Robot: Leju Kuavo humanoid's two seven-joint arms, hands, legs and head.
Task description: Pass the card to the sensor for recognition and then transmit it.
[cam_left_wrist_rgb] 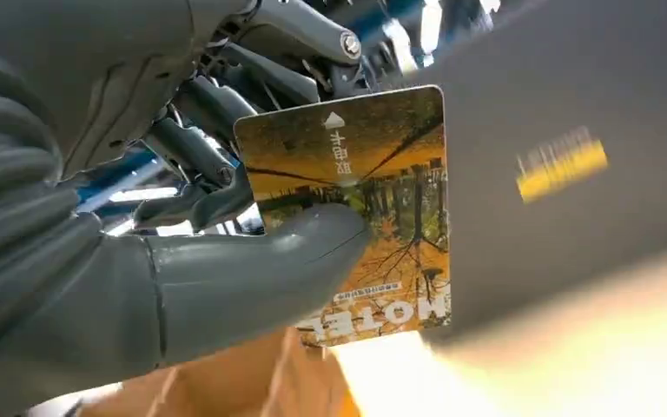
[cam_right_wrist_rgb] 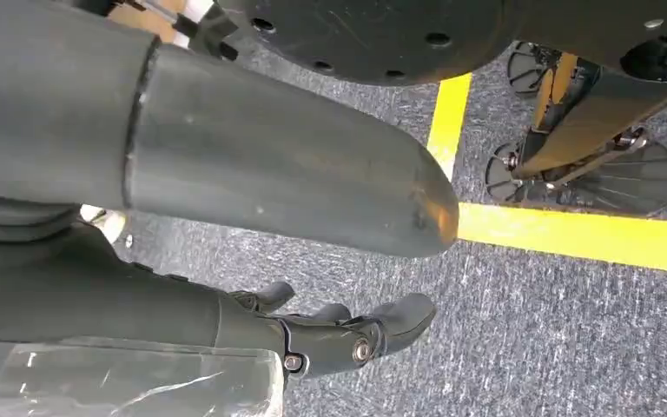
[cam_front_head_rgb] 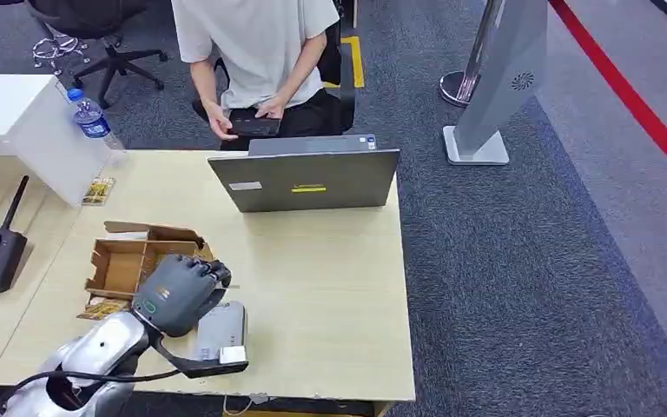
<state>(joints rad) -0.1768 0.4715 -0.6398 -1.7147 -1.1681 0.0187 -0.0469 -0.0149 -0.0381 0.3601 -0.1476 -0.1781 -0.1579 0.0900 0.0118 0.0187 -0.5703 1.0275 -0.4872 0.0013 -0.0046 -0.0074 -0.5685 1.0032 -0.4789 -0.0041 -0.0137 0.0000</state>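
Pinched the autumn-printed yellow hotel card [cam_left_wrist_rgb: 360, 217] in the left hand [cam_front_head_rgb: 181, 291], above the grey flat sensor box [cam_front_head_rgb: 223, 328]; recognition and handover seemingly pending; right hand [cam_right_wrist_rgb: 347, 334] hung loosely apart, holding nothing.

Your head view looks down from high onto the table [cam_front_head_rgb: 330, 287]. Your left wrist view sits close behind the left hand [cam_left_wrist_rgb: 226, 261], facing the laptop [cam_left_wrist_rgb: 573, 174], which both share. Your right wrist view faces the carpet [cam_right_wrist_rgb: 573, 347].
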